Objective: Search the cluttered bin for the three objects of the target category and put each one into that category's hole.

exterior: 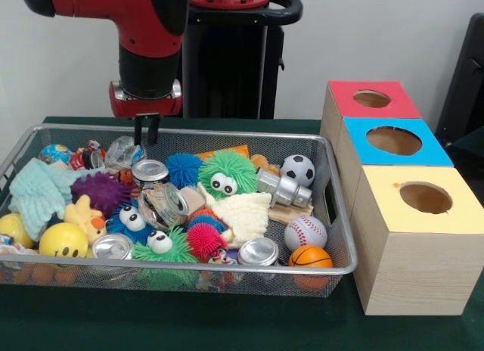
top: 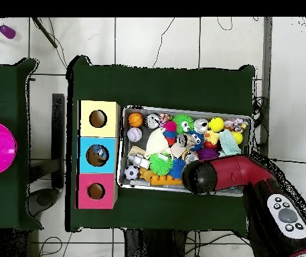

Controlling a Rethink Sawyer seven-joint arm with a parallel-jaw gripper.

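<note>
Taking the bin (exterior: 333, 207) as landmark: at its near right corner lie a basketball (exterior: 310, 256) and a baseball (exterior: 305, 231), with a soccer ball (exterior: 297, 169) behind them toward the far right. If balls are the target, all three sit well right of the fingers (exterior: 147, 129), which hang pressed together, holding nothing, just over the far rim left of centre. The boxes (exterior: 412, 215) stand right of the bin on a green surface (exterior: 91, 324); clutter crowds every ball.

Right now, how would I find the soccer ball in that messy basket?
Look in the wire basket, at the end nearest the three coloured boxes. The soccer ball sits by the far rim, beside a silver bolt-shaped object. It's the only white ball with black patches.
</note>
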